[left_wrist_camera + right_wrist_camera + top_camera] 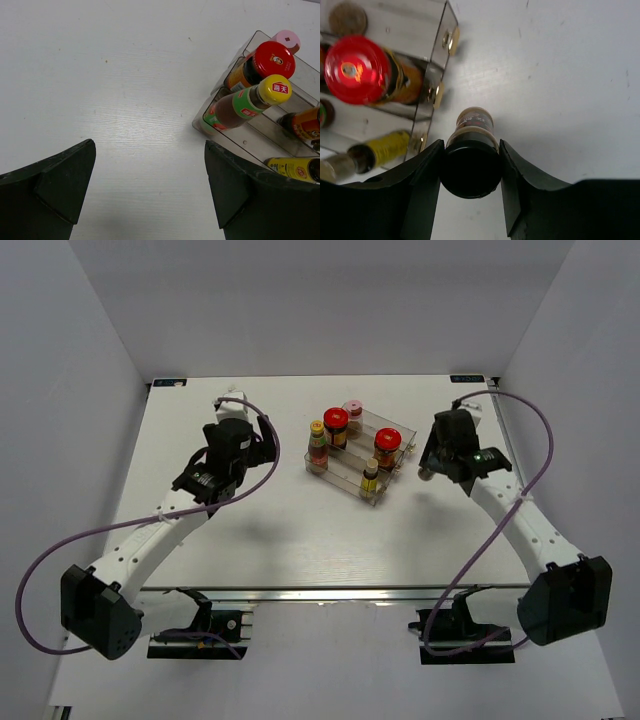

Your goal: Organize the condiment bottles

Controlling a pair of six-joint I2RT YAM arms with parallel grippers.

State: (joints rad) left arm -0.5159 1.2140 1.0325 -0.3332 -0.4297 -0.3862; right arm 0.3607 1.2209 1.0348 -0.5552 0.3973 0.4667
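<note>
My right gripper is shut on the black cap of a small black-capped bottle that is held above the table just right of the clear stepped rack. In the top view the right gripper covers this bottle. On the rack stand two red-lidded jars, a pink-capped shaker and two yellow-capped bottles. My left gripper is open over bare table left of the rack, with nothing between its fingers.
The white table ends at a back edge and a front edge. Grey walls rise on both sides. Purple cables loop beside each arm. The rack sits between the two grippers.
</note>
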